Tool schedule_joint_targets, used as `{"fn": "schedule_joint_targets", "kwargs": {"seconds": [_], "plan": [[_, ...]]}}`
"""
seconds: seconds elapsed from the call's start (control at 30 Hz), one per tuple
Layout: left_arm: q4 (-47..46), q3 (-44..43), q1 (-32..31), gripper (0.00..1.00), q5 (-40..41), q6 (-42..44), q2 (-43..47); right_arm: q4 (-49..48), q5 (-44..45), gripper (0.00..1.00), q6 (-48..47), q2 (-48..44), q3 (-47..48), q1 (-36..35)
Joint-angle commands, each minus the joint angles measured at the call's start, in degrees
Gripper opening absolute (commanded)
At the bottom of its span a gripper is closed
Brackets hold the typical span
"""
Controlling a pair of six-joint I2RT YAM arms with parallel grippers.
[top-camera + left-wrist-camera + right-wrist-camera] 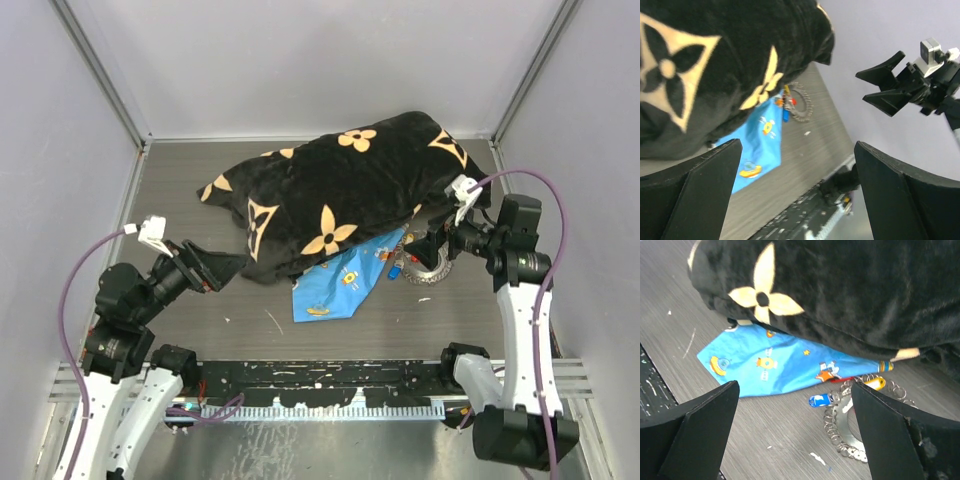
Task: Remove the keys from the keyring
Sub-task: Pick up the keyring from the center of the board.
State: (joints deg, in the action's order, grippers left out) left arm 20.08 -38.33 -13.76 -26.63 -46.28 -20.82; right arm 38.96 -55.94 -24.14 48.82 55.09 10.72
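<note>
The keyring (432, 272) is a silvery chain-like loop flat on the grey table, right of centre, just clear of the black cushion's edge. It also shows in the right wrist view (831, 428) and the left wrist view (802, 105). The keys hang on it: a blue-headed key (819, 400), a yellow-headed one (875, 383) and a red one (793, 101). My right gripper (425, 245) is open and empty, high above the table near the ring; its jaws stand wide in the right wrist view (795, 435). My left gripper (232, 263) is open and empty at the cushion's left edge, far from the ring.
A large black cushion (340, 190) with tan flower marks fills the table's middle and back. A blue patterned cloth (340, 288) sticks out from under it, beside the ring. A black rail (320, 375) runs along the near edge. Grey walls close in both sides.
</note>
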Motion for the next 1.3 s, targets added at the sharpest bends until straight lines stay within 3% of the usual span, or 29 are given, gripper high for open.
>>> {"fn": "schedule_joint_targets", "kwargs": {"seconds": [0.0, 0.13, 0.37, 0.7, 1.0, 1.27], "plan": [[12.7, -8.4, 0.1, 0.98, 4.4, 15.8, -2.4, -0.9, 4.5, 1.00, -5.9, 5.1, -0.6, 0.2], [16.0, -8.7, 0.1, 0.98, 7.6, 22.7, -2.4, -2.8, 11.2, 1.00, -4.9, 9.5, -0.8, 0.9], [10.8, -1.6, 0.2, 0.98, 6.9, 24.3, -1.5, -12.1, 24.5, 1.00, -3.1, 12.0, -4.6, 1.9], [11.6, -1.6, 0.9, 0.98, 5.9, 25.3, -0.9, -14.9, 27.7, 1.00, -8.0, 21.9, -3.8, 2.5], [11.8, -1.4, 2.4, 0.98, 5.4, 25.3, -0.8, -14.8, 26.6, 0.72, -4.5, 30.5, -1.1, 4.1], [11.7, -1.2, 3.0, 0.98, 4.8, 25.2, -1.1, -12.7, 17.1, 0.52, -2.9, 34.5, 0.2, 5.0]]}}
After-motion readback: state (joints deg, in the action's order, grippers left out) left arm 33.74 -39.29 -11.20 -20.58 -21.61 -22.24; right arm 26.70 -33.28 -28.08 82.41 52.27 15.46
